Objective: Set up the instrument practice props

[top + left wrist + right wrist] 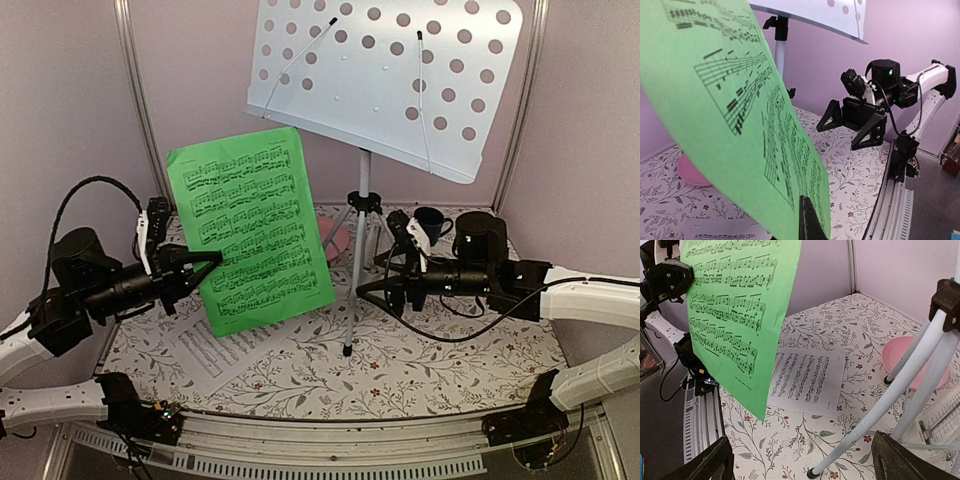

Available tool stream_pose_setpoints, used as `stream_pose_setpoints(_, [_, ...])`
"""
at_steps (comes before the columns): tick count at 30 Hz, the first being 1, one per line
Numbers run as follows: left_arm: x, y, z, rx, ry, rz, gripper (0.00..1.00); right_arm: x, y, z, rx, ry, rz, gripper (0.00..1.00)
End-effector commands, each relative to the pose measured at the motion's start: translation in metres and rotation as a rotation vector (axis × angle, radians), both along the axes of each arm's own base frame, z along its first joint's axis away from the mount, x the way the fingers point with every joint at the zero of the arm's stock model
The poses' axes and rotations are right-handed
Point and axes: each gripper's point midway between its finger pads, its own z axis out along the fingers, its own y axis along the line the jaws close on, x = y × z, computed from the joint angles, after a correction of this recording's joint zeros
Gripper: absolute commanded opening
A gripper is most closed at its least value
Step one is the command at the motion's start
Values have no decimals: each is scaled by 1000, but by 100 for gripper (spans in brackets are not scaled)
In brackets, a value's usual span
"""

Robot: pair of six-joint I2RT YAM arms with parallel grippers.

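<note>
At the middle of the flowered table (430, 372), seen from above, is one music stand (385, 75), its holed tray tilted at 12 o'clock over three thin legs. There are two sheets of music. One green sheet (250, 230) is held upright in the air at 9 o'clock from the stand's pole. One white sheet (215, 352) lies flat on the table at 7 o'clock, and the green one partly covers it in this view. One pink plate (337, 238) peeps out between the green sheet and the legs, and one dark mug (432, 222) sits at 2 o'clock from the pole.

There are two grippers. The left gripper (205, 262) is clamped on the lower left edge of the green sheet. The right gripper (378, 275) is spread wide at 3 o'clock, just beside the legs, and holds nothing.

Only the top view takes in the mug and the whole tray. The left wrist view shows what it cannot: one dark finger (807, 220) pressed against the green sheet's bottom edge, and the right gripper face-on with its jaws well apart. The right wrist view alone shows most of the white sheet, with its staves, and the stand's legs crossing between that gripper's two fingers with the plate behind them. At 4 o'clock in that view a white ribbed thing (940, 425) is cut off too much to name.
</note>
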Motion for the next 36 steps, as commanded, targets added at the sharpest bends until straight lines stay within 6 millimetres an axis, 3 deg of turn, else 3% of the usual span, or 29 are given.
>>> stream_pose_setpoints(1, [-24, 1, 10, 33, -76, -107, 0, -12, -2, 19, 60, -10, 32, 97])
stream_pose_setpoints(5, [-30, 5, 16, 12, -107, -120, 0, -16, -4, 25, 78, -12, 39, 97])
stream_pose_setpoints(25, [-47, -13, 20, -77, -94, -270, 0, -26, 4, 48, 156, -14, 114, 97])
stream_pose_setpoints(36, [-54, -26, 15, -133, -89, -366, 0, -36, 33, 62, 207, 1, 222, 94])
